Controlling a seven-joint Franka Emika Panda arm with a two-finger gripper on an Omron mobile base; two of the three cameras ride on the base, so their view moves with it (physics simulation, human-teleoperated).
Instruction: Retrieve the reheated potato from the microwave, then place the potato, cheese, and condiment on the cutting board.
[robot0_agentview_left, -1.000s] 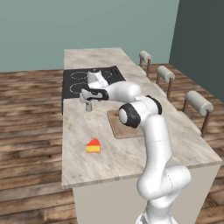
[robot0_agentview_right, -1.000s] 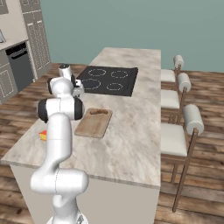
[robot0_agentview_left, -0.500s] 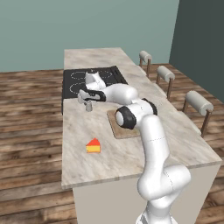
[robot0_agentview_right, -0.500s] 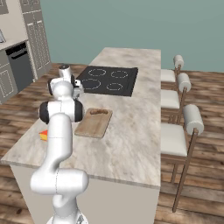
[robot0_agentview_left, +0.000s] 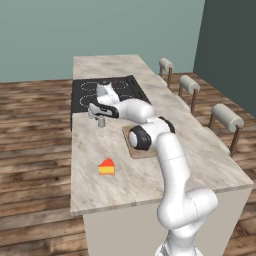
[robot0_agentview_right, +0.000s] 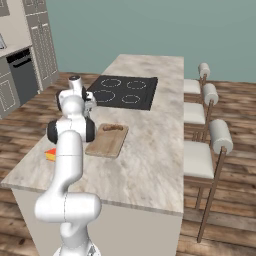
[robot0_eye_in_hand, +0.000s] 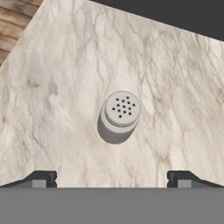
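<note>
The grey condiment shaker (robot0_eye_in_hand: 120, 114) stands upright on the marble island, seen from above by the hand with its holed pale top facing up. My gripper (robot0_eye_in_hand: 111, 179) hovers over it, open, with the fingertips (robot0_eye_in_hand: 41, 178) wide apart and nothing between them. From the left base the gripper (robot0_agentview_left: 97, 115) hangs just over the shaker (robot0_agentview_left: 101, 122) near the cooktop. The cheese wedge (robot0_agentview_left: 106, 166) lies nearer the front left edge. The potato (robot0_agentview_right: 114, 128) rests on the far end of the cutting board (robot0_agentview_right: 106, 142). The microwave is out of view.
A black cooktop (robot0_agentview_left: 105, 92) sits right behind the shaker. Padded stools (robot0_agentview_right: 220, 135) line the island's right side. Grey cabinets with a dark appliance (robot0_agentview_right: 20, 75) stand beyond the wooden floor at left. My own arm (robot0_agentview_left: 150, 135) crosses over the board.
The arm has shifted only slightly above the shaker. The shaker, cheese and board stay where they were.
</note>
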